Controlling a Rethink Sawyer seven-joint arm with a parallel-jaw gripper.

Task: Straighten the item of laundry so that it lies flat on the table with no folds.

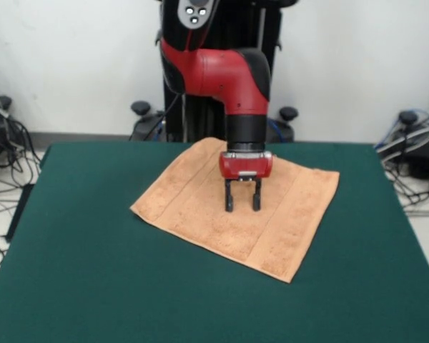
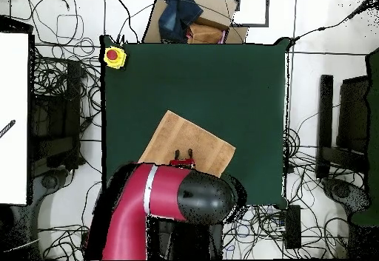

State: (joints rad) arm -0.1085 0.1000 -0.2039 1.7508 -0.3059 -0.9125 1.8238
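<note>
The towel (image 1: 236, 207) lies spread on the green counter (image 1: 93, 271), turned at an angle to its edges — toward the side where the arm's column stands, roughly midway across. It looks flat, with faint band stripes running near two opposite ends. The jaws (image 1: 242, 206) hang at a tilt over the towel's middle, parted with a clear gap between the two black fingers (image 1: 229, 196), grasping nothing. Whether the tips touch the cloth cannot be told. A yellow box with a red button (image 2: 114, 56) sits at one counter corner.
</note>
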